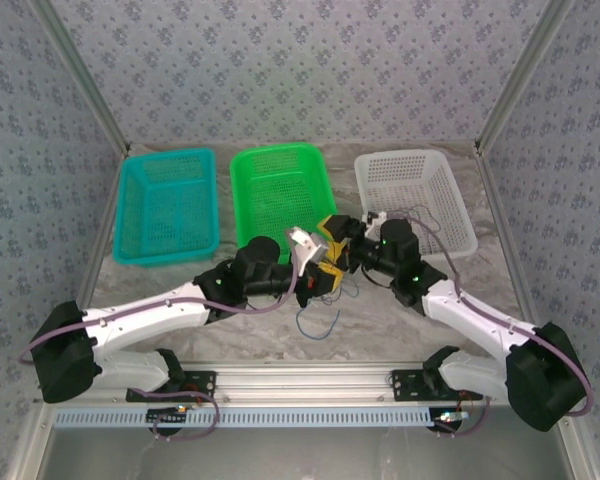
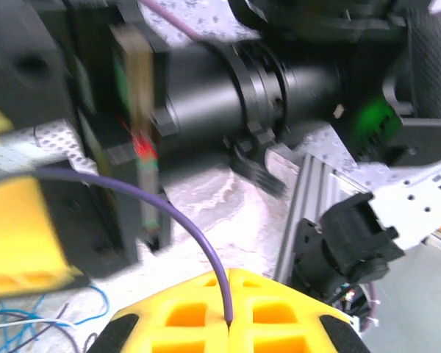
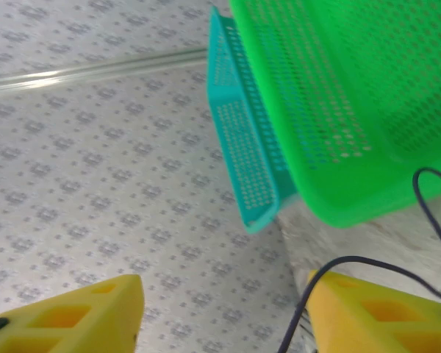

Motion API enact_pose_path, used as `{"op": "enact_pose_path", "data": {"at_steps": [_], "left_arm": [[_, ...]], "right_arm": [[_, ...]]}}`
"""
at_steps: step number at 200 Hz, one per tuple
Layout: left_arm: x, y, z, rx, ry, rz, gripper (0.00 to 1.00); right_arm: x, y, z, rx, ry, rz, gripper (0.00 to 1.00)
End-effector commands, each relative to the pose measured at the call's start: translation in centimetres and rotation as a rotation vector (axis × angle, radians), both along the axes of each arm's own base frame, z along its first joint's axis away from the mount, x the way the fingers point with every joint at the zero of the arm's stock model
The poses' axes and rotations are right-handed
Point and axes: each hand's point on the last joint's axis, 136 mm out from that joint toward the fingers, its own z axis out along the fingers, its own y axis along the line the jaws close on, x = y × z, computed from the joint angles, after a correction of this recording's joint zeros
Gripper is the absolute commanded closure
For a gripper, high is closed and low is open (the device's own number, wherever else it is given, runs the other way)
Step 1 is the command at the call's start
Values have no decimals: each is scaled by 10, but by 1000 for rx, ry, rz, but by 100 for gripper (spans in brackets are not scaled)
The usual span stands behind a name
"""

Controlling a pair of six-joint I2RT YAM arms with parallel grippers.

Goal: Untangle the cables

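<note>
Left gripper [image 2: 228, 323]: I am pinching the dark cable [image 2: 162, 200] in the seam between my 2 yellow fingers, which are pressed together. Right gripper [image 3: 224, 320]: my 2 fingers are standing apart with free space between them. The dark cable is arching over the top edge of one finger and dropping along its inner edge, unclamped.

Both grippers are hovering close to each other, just beside the near rim of the green basket [image 1: 277, 150].

The blue cable [image 1: 318, 322] is lying in loose loops on the table [image 1: 380, 335], directly below the grippers, with a whitish cable [image 2: 29, 316] running beside it.

3 baskets are sitting in a row along the far edge: the teal basket [image 1: 165, 155], the green one and the white basket [image 1: 400, 155], with narrow gaps between them. Open table is lying between the blue loops and the near rail [image 1: 310, 378].
</note>
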Motion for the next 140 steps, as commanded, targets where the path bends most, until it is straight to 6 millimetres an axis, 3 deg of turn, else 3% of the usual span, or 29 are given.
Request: {"op": "enact_pose_path", "data": {"at_steps": [1, 50, 102, 140], "left_arm": [[-17, -4, 30, -93, 1, -79, 97], [-24, 12, 16, -78, 40, -60, 97], [-26, 17, 12, -65, 46, -55, 96], [-27, 26, -4, -23, 71, -29, 96]], "right_arm": [[16, -8, 47, -31, -181, -21, 42], [18, -10, 112, -144, -375, 23, 42], [25, -16, 125, -133, -415, -25, 50], [26, -30, 140, -228, -451, -34, 58]]}}
